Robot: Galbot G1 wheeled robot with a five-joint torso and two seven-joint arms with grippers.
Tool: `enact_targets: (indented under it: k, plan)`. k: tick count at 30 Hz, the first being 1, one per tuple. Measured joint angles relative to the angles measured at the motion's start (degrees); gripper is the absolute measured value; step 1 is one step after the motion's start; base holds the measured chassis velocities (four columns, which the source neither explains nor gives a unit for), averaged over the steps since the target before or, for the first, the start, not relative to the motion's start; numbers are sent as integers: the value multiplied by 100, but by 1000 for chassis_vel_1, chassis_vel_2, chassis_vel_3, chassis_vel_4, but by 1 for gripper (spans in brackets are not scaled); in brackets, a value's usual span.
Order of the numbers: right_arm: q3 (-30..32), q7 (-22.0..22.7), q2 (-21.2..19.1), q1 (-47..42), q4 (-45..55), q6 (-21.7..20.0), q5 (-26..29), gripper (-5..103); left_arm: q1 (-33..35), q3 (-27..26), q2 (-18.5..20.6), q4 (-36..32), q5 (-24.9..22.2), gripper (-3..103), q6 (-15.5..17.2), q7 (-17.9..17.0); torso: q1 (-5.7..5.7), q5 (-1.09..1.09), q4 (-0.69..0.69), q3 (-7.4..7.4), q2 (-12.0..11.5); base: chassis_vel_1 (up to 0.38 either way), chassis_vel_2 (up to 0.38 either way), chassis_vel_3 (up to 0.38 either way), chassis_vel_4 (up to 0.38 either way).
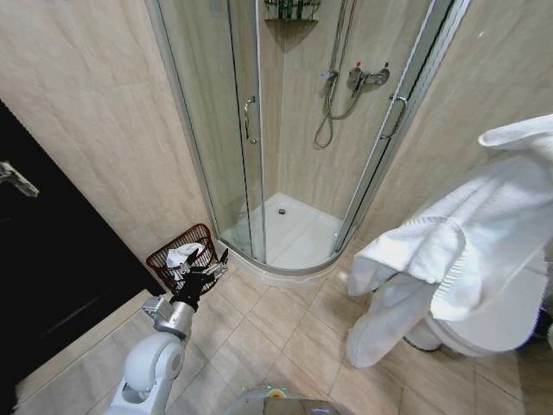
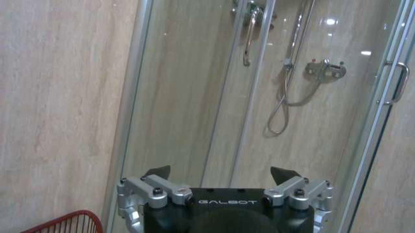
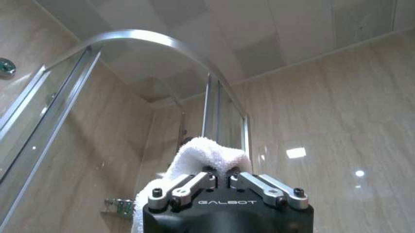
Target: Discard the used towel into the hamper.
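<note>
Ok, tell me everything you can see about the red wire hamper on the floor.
The hamper is a small dark red wire basket with open lattice sides, rounded at the rim. It stands on the tiled floor against the beige wall, just beside the curved glass shower enclosure. Something white and crumpled, probably a towel, already lies inside it. The left gripper hovers open well above the hamper, clear of its rim. In the left wrist view, one edge of its rim appears.

Hamper (image 1: 183,256): dark red-brown wire lattice, white cloth inside. Towel (image 1: 449,251): plain white terry. Left tool (image 1: 210,271): black with silver fittings. Walls (image 1: 95,130): beige, faint horizontal veining. Floor (image 1: 285,328): beige tiles, diagonal grid.
</note>
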Motion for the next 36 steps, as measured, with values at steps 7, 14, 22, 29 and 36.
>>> enact_targets:
  k: [7, 14, 22, 29, 36]
  plan:
    - [3, 2, -5, 11, 0, -1, 18, 7, 0, 0, 0, 0, 0, 100, 0, 0, 81, 0, 0, 100, 180, 0, 0, 0, 0]
    - [-2, -4, 5, -6, 0, 1, 11, 7, 0, 0, 0, 0, 0, 100, 0, 0, 158, 0, 0, 195, 352, 0, 0, 0, 0]
    - [9, -11, -10, -16, 0, 7, 11, 7, 0, 0, 0, 0, 0, 100, 0, 0, 259, 0, 0, 321, 580, 0, 0, 0, 0]
    - [21, -9, -42, 7, 0, 23, 18, 7, 0, 0, 0, 0, 0, 100, 0, 0, 356, 0, 0, 432, 787, 0, 0, 0, 0]
    - [-10, -10, -20, 5, 0, 20, 25, 7, 0, 0, 0, 0, 0, 100, 0, 0, 439, 0, 0, 531, 969, 0, 0, 0, 0]
